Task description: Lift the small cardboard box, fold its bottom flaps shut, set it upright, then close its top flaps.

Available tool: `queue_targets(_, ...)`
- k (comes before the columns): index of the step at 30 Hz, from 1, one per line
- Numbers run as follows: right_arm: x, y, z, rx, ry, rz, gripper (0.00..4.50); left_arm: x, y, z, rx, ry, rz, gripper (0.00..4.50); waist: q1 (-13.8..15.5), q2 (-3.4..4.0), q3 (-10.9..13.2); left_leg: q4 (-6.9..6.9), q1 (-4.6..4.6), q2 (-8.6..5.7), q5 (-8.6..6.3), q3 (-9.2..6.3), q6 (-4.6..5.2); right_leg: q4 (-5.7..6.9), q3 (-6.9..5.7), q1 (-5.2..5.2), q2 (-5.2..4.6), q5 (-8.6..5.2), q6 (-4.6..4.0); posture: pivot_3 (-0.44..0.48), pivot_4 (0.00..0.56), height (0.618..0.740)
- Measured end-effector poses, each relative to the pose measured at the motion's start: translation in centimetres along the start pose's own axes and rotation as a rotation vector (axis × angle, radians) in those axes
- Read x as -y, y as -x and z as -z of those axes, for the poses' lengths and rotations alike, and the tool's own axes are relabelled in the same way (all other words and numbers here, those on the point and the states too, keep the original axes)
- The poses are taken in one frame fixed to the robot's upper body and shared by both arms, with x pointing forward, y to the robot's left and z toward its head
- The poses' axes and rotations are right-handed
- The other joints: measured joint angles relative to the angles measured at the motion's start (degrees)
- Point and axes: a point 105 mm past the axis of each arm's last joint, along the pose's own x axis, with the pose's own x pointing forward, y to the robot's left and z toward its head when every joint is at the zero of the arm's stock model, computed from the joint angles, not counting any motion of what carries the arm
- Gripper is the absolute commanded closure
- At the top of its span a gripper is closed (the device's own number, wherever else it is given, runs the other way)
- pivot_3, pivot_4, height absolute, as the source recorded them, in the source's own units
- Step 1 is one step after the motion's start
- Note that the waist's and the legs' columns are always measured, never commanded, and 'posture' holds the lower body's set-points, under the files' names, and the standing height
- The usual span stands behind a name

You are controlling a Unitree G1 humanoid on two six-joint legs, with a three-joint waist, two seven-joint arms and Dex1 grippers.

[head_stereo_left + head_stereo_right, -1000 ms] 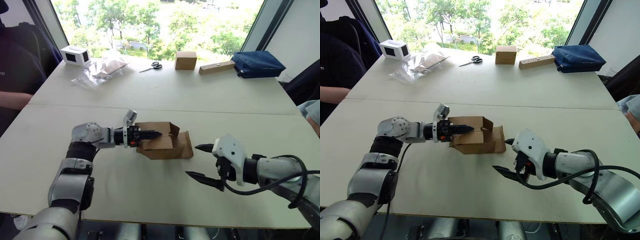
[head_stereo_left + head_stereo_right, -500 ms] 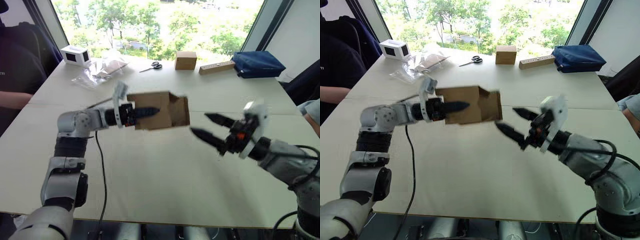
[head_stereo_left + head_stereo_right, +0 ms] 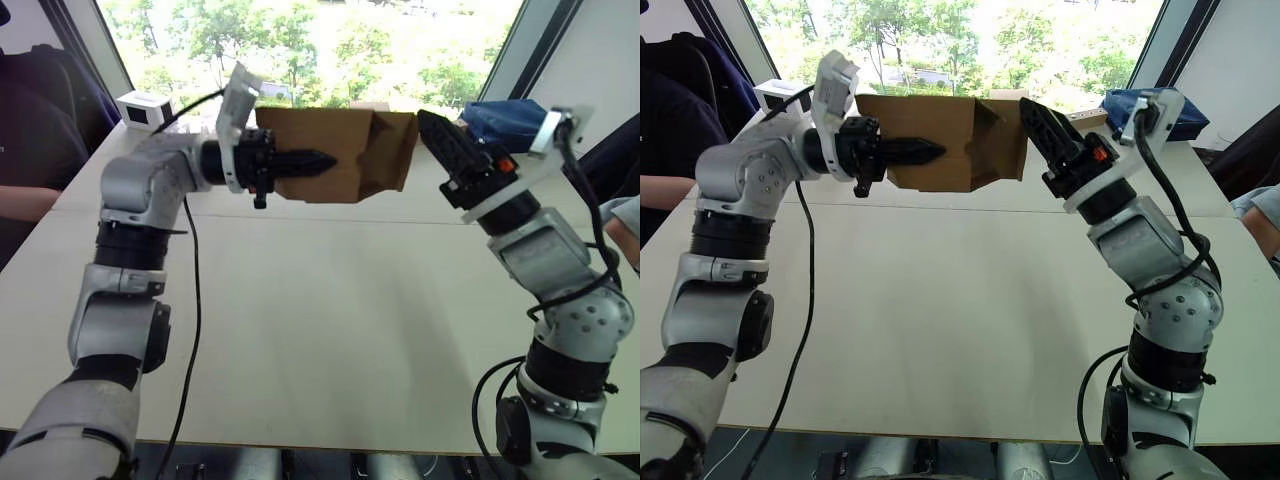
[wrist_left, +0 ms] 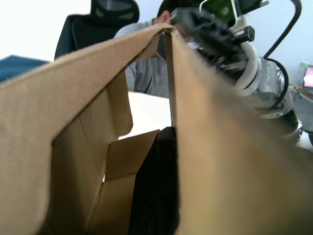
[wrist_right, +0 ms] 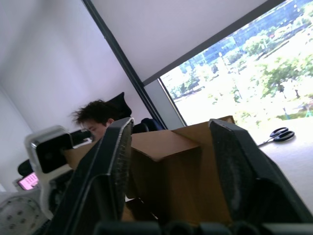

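Left gripper (image 3: 305, 160): clamped on small plain brown cardboard box (image 3: 335, 150), upper centre | Right gripper (image 5: 176, 181): open, straddling box end

The plain brown small cardboard box (image 3: 335, 150) hides one black finger of the left gripper (image 3: 300, 160); the right gripper's fingertips (image 3: 432, 128) are in plain view at its open flaps.

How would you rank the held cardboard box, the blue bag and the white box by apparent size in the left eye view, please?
1. cardboard box, largest, though it is raised nearer the camera.
2. blue bag, partly hidden behind the right gripper.
3. white box, smallest, at the table's far edge.
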Motion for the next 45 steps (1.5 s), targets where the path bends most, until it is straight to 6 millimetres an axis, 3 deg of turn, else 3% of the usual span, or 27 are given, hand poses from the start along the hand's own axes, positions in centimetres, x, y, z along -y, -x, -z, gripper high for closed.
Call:
queue_targets(2, -0.3, -0.2, 0.1, -0.001, 0.003, -0.01, 4.38, 0.2, -0.1, -0.3, 0.002, -0.015, 0.02, 4.5, -0.33, 0.0, 0.0, 0.0, 0.0, 0.0, -0.01, -0.01, 0.02, 0.01, 0.0, 0.0, 0.0, 0.0, 0.01, 0.0, 0.15, 0.74)
queue_targets(11, -0.5, -0.4, 0.6, -0.023, 0.008, -0.021, 4.38, 0.5, -0.1, -0.3, 0.002, -0.011, 0.055, 4.5, -0.79, 0.0, 0.0, 0.0, -0.01, 0.05, -0.01, -0.02, 0.02, 0.04, 0.0, -0.02, 0.04, 0.02, 0.05, 0.0, 0.15, 0.74)
queue_targets(16, -1.8, -0.8, 2.5, -0.096, 0.011, -0.084, 4.38, 0.6, -0.3, -0.3, 0.011, -0.001, 0.059, 4.5, -0.75, 0.0, 0.0, 0.0, -0.01, 0.05, -0.01, -0.02, 0.02, 0.02, 0.01, -0.02, 0.04, 0.02, 0.05, 0.0, 0.15, 0.74)
queue_targets(25, -2.8, -1.2, 4.0, -0.144, 0.015, -0.133, 4.38, 1.2, -0.8, -0.6, 0.009, -0.006, 0.085, 4.5, -0.72, 0.0, 0.0, 0.0, -0.03, 0.05, -0.01, -0.02, 0.02, 0.02, 0.01, -0.03, 0.04, 0.02, 0.05, 0.0, 0.15, 0.74)
queue_targets(35, -2.9, -1.4, 4.0, -0.134, 0.027, -0.146, 4.38, 1.1, -0.8, -0.6, 0.022, 0.009, 0.088, 4.5, -0.7, 0.0, 0.0, 0.0, -0.03, 0.05, -0.01, -0.02, 0.02, 0.02, 0.01, -0.03, 0.04, 0.02, 0.05, 0.0, 0.15, 0.74)
queue_targets(45, -2.3, -0.1, 3.1, -0.138, 0.069, -0.136, 4.38, -0.3, -0.7, 0.0, 0.042, 0.03, 0.026, 4.5, -0.74, 0.0, 0.0, 0.0, -0.03, 0.04, -0.01, -0.02, 0.02, 0.02, 0.01, -0.04, 0.04, 0.02, 0.05, 0.0, 0.15, 0.74)
